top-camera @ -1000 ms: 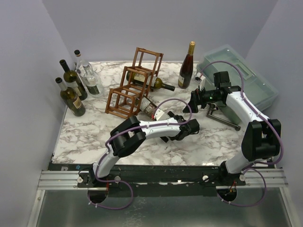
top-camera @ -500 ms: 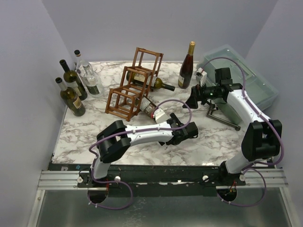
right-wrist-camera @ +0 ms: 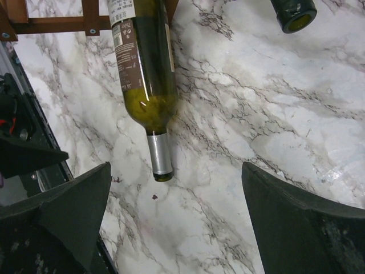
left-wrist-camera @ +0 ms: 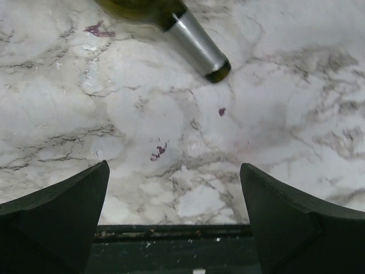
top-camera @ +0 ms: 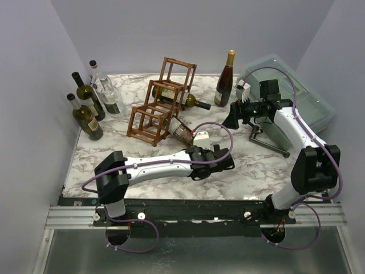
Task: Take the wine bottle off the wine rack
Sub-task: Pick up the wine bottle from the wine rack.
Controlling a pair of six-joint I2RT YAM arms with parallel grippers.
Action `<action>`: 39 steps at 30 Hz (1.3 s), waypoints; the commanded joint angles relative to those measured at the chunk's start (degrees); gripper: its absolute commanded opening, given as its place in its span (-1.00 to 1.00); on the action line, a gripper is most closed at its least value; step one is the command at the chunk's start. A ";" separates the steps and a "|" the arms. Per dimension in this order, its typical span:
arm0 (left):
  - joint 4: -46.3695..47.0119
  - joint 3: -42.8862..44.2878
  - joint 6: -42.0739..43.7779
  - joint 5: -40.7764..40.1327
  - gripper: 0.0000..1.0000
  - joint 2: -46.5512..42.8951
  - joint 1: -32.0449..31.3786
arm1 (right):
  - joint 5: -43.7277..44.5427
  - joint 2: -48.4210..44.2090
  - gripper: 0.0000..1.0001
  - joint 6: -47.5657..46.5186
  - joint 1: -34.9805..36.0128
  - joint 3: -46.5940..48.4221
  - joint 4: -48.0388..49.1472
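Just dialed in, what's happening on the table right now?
Both arms are working at the wine rack. One wine bottle lies on the marble table at the rack's foot, neck pointing toward the arms. The left gripper is open just past that neck, holding nothing. A second bottle lies in the rack's middle tier, and the right gripper hovers open near it, empty.
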 commanded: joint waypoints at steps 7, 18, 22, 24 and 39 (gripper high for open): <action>10.05 -10.76 29.77 15.33 0.97 -17.87 -0.48 | 2.39 0.00 0.99 -2.59 0.83 0.95 -0.46; 17.14 -16.48 47.94 23.32 0.97 -41.15 1.55 | 3.73 0.72 0.99 -4.19 10.80 -1.35 2.43; 17.42 -15.24 50.27 21.37 0.97 -46.30 4.91 | 7.14 0.71 0.98 -3.83 17.87 -2.36 6.17; 17.84 -15.26 50.92 19.72 0.98 -48.52 6.66 | 9.72 0.79 0.99 -2.89 21.25 -3.00 9.54; 21.37 -25.37 48.07 15.91 0.97 -61.52 12.05 | 27.38 9.90 0.99 0.84 30.97 -1.83 19.81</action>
